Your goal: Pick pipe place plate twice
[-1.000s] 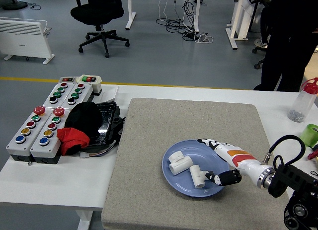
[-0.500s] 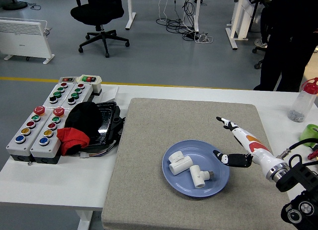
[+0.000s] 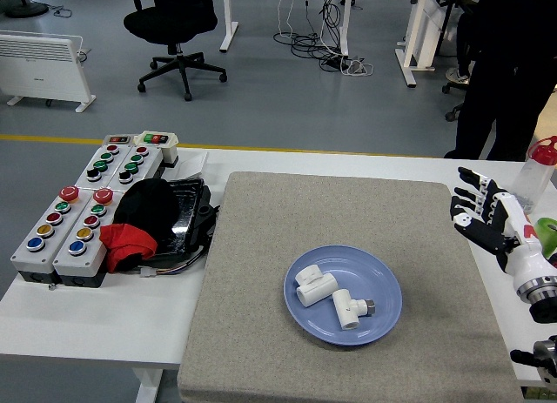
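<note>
Hovering at the table's right edge, the right hand has its fingers spread and holds nothing; it is raised well apart from the blue plate. No left hand shows. On that plate lie two white pipe fittings, one elbow piece toward the left and a second fitting just beside it nearer the front. The plate sits on a grey mat whose far half lies bare, with open room between plate and hand. Left of the mat stand button boxes with coloured buttons; no lettering on them can be read. A clear bottle with a red cap stands just behind the hand.
</note>
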Motion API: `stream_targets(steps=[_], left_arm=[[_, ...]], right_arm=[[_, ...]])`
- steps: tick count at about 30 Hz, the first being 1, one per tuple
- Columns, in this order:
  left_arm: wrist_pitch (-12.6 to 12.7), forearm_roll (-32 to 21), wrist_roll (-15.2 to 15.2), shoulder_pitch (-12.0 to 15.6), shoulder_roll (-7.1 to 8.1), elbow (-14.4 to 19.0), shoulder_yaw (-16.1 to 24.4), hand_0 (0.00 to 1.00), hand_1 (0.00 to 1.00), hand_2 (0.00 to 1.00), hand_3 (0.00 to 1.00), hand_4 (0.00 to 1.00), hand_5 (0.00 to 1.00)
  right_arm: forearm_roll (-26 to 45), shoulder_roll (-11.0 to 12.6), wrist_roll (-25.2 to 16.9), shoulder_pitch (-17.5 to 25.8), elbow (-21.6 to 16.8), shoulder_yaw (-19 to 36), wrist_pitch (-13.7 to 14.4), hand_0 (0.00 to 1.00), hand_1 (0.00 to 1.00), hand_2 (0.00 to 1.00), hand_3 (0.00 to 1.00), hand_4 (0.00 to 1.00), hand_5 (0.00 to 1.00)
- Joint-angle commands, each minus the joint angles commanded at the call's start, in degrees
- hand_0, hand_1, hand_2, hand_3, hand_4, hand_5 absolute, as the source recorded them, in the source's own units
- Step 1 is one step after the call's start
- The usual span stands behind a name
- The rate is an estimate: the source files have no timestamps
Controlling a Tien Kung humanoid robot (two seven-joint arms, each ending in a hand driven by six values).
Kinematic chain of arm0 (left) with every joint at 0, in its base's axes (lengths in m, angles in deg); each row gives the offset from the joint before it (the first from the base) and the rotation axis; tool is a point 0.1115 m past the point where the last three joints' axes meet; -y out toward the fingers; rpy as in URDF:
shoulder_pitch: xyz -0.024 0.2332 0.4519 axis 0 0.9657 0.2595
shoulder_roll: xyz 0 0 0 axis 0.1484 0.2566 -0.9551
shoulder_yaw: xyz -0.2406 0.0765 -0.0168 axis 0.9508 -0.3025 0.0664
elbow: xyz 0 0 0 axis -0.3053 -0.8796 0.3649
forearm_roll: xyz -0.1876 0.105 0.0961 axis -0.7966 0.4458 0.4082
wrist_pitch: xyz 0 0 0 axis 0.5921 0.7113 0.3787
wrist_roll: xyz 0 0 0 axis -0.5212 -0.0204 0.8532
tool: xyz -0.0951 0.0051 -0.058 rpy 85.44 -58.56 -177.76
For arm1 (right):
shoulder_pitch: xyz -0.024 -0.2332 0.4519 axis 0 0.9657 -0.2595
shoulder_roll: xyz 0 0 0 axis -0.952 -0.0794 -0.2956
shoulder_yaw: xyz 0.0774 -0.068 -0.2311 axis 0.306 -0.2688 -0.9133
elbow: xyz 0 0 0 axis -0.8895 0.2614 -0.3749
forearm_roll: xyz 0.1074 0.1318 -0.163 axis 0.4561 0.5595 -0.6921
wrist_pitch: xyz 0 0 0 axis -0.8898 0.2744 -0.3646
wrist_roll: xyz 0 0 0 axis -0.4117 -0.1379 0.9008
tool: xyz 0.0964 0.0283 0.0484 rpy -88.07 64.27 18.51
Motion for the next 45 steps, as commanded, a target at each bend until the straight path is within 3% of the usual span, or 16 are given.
stream_targets(steps=[7, 13, 20, 45], left_arm=[[-0.1, 1.1, 0.2, 0.3, -0.05, 0.0, 0.5, 0.709, 0.744, 0.716, 0.654, 0.396, 0.998], [-0.2, 1.7, 0.2, 0.6, -0.13, 0.1, 0.9, 0.709, 0.743, 0.717, 0.654, 0.396, 0.998], [-0.3, 2.4, 0.3, 0.8, -0.17, 0.1, 1.3, 0.709, 0.743, 0.717, 0.653, 0.395, 0.998], [-0.3, 1.5, -0.1, 0.0, -0.13, -0.1, 0.8, 0.709, 0.743, 0.717, 0.653, 0.395, 0.998]], right_arm=[[16.6, -1.0, 1.4, 3.7, 1.4, 9.1, -5.1, 0.801, 0.774, 0.840, 0.798, 0.516, 0.422], [27.1, -2.9, 1.0, 7.0, 3.2, 16.8, -5.4, 0.800, 0.772, 0.841, 0.801, 0.527, 0.457], [28.0, -4.2, 0.4, 10.4, 4.2, 21.6, -4.9, 0.796, 0.768, 0.834, 0.797, 0.540, 0.472], [28.3, -4.7, 0.8, 10.7, 4.2, 22.4, -5.2, 0.795, 0.765, 0.829, 0.792, 0.553, 0.503]])
